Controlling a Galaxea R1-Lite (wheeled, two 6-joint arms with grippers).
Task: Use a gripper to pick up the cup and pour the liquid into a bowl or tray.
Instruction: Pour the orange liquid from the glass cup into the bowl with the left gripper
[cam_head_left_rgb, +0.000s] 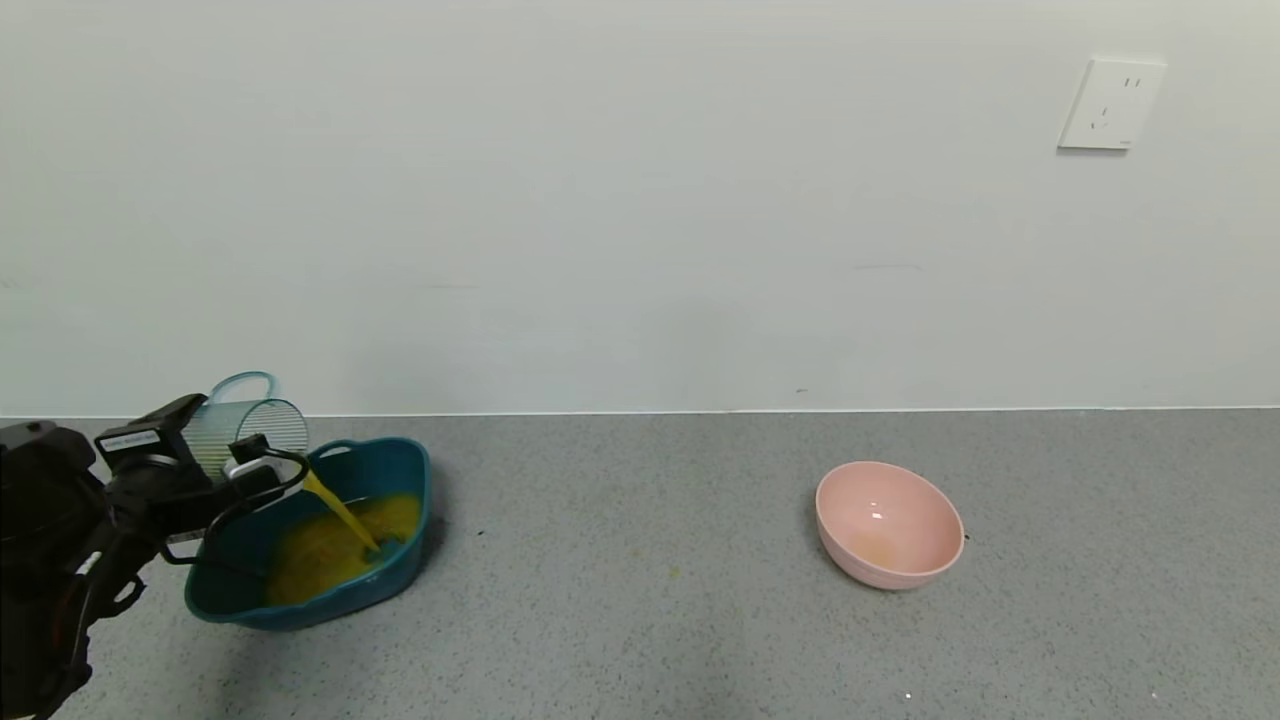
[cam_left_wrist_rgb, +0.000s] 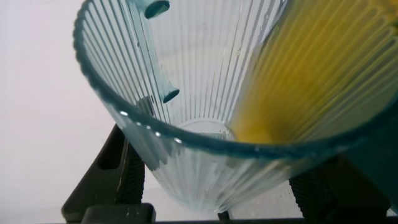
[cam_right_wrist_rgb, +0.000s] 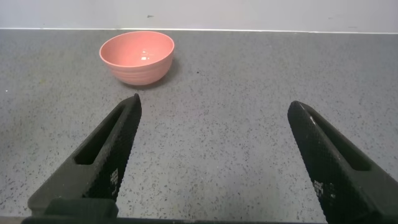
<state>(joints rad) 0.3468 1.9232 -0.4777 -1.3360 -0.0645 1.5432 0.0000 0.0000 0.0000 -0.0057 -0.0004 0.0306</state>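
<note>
Currently the left gripper (cam_head_left_rgb: 235, 470), at lower left of the head view, clamps the ribbed cup (cam_head_left_rgb: 247, 428) by its sidewall, tipped over the teal tub (cam_head_left_rgb: 405, 465) on the counter (cam_head_left_rgb: 640, 600). Liquid (cam_head_left_rgb: 340, 512) streams into the tub. Cup looks light, thin, rigid plastic; ribs likely aid grip, wet walls may slip. Mid-body hold seems right. Right gripper (cam_right_wrist_rgb: 214, 158) idles with fingers spread, facing the pink bowl (cam_right_wrist_rgb: 137, 56).

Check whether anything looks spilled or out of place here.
No spill shows. The left gripper tips the cup, and the juice streams into the teal tub. The tub sits flat, and the pink bowl stands upright too.
</note>
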